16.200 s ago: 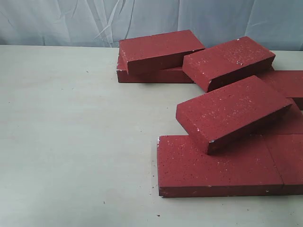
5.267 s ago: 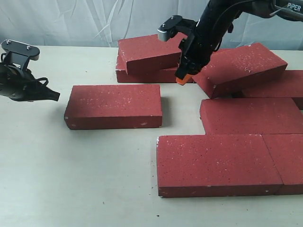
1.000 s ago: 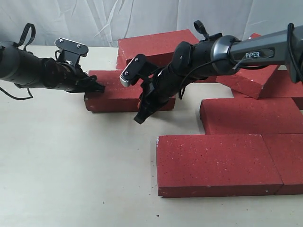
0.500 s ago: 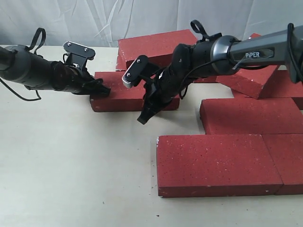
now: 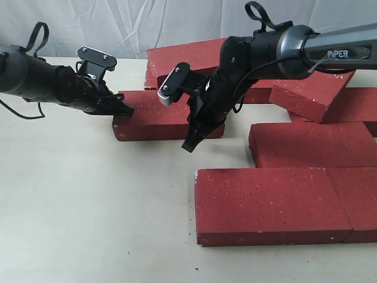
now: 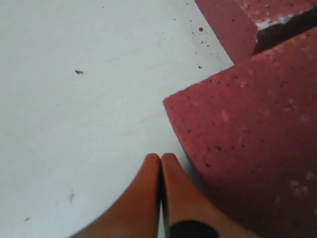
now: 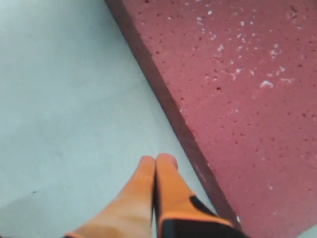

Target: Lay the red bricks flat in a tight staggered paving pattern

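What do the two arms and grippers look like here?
Both the left arm and right arm are black with looping black cables. The right has a grey link lettered PIPER in white. A black bracket sits near each wrist. Fingers of the left gripper and right gripper are orange.

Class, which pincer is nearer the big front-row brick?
Right. The right pincer sits just beyond the front-row brick, by its far-left corner; the left pincer is farther off.

Middle brick (image 5: 147, 115): right end hidden behind the right arm (image 5: 265, 50).
Front right brick (image 5: 360, 203): cut off by the picture's edge.
Back bricks (image 5: 188, 56): partly covered by the arm; count not clear.
Wrist views: middle brick runs out of frame, a little blurred.
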Available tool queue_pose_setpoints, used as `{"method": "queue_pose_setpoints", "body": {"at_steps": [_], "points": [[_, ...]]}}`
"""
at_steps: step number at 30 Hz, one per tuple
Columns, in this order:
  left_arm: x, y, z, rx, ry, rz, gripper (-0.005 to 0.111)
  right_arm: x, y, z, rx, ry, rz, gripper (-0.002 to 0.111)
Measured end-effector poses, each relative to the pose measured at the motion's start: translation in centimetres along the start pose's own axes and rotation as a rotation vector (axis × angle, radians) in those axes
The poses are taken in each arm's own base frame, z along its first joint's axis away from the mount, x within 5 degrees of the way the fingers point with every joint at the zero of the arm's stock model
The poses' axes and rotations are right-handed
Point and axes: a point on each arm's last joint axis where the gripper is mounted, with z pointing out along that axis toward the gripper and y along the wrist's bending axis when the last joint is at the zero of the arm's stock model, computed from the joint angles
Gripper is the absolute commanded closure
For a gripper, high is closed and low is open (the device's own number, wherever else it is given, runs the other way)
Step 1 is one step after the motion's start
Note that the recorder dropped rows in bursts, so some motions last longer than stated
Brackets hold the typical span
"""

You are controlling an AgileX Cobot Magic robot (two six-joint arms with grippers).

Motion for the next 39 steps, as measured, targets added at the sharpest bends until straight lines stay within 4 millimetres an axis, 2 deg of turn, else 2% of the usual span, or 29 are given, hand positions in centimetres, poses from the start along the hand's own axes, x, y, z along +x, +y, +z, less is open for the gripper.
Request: {"method": "queue_pose_setpoints", "body": {"at_steps": [4, 8, 14, 20, 23, 32, 39], "points": [[-0.4, 1.4, -1.2, -0.008, 0.026, -0.023, 0.107, -0.1, 0.2, -0.4, -0.019, -0.003, 0.018, 0.109], [0.0, 1.8, -1.6, 0.003, 0.086, -0.035, 0.107, 0.0, 0.4, -0.3, -0.046, 0.003, 0.026, 0.109], [0.1, 0.0, -1.2, 0.033, 0.097, -0.001, 0.107, 0.3, 0.0, 1.3, -0.009, 0.000, 0.004, 0.109], [-0.3, -1.3, -0.7, 0.032, 0.026, 0.022, 0.107, -0.1, -0.6, 1.7, 0.059, -0.047, 0.017, 0.109], [-0.1, -1.4, 0.1, 0.023, 0.000, 0.025, 0.107, 0.1, -0.8, 2.5, 0.069, -0.046, 0.018, 0.109], [0.1, -1.4, 0.6, 0.014, -0.021, 0.025, 0.107, 0.4, -0.9, 2.6, 0.099, -0.008, 0.037, 0.109], [0.2, -2.7, 0.9, 0.032, -0.024, 0.046, 0.107, 0.7, -0.9, 2.1, 0.123, 0.051, 0.061, 0.109]]}}
